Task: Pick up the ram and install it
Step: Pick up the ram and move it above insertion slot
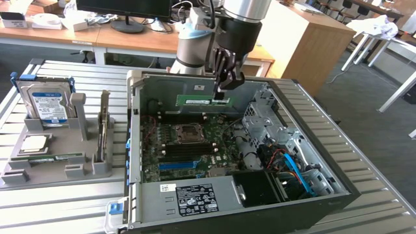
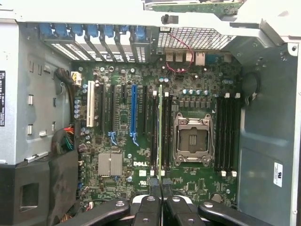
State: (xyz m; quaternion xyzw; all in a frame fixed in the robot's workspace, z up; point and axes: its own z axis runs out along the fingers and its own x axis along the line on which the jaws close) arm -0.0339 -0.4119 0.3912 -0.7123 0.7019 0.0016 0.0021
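The fingers (image 1: 223,78) were pinched narrow on the ram (image 1: 198,101), holding it level inside the open case (image 1: 312,146), above the motherboard (image 2: 122,141) slots beside the socket (image 2: 192,139).

In the exterior view the arm (image 1: 244,19) is cut off by the frame's upper edge, as is the monitor (image 1: 123,7) in the upper left. The end effector (image 1: 221,95) hides part of the ram (image 1: 198,101) between its fingers. Print on the power supply label (image 1: 196,200) and on the hard drive (image 1: 48,105) at the exterior view's left is too small to read. In the wrist view the ram (image 2: 160,127) shows edge-on, its faces hidden. The end effector (image 2: 161,184) there is cut off by the frame edge.
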